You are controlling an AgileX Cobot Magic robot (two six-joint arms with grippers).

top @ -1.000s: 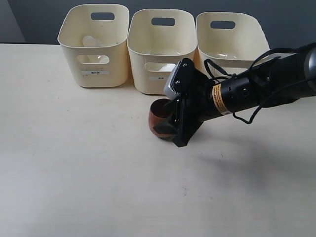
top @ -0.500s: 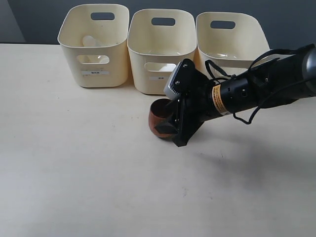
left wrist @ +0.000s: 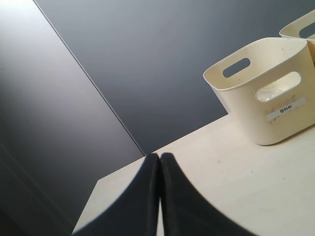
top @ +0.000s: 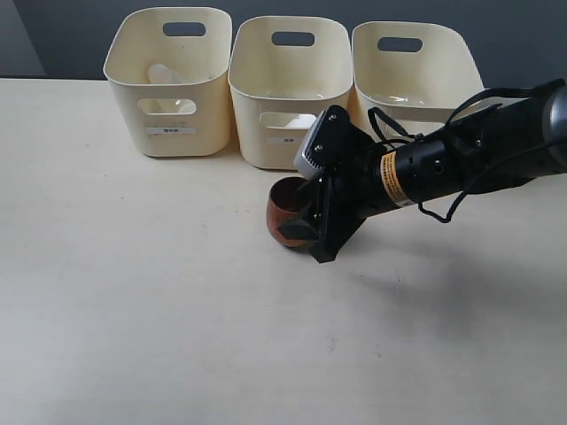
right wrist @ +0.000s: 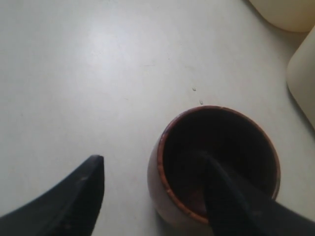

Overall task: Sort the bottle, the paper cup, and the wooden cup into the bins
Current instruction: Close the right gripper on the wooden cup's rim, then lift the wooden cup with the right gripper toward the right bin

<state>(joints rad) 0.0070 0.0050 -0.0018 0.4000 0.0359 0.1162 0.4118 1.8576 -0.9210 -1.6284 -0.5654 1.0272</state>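
Right claw (top: 306,226) stands apart, straddling one wall of the wooden cup (top: 283,212): one finger inside the dark bowl, the other outside with a clear gap to the wall, so nothing is clamped yet. Left claw (left wrist: 159,196) is pressed together, idle at the far left. The cup sits on the desk (top: 133,310), just near of the middle bin (top: 288,88).

Risk, in my judgement: a pinch on one rounded wall may tip or roll the cup. A weak hold could let it swing and strike the bin rim.
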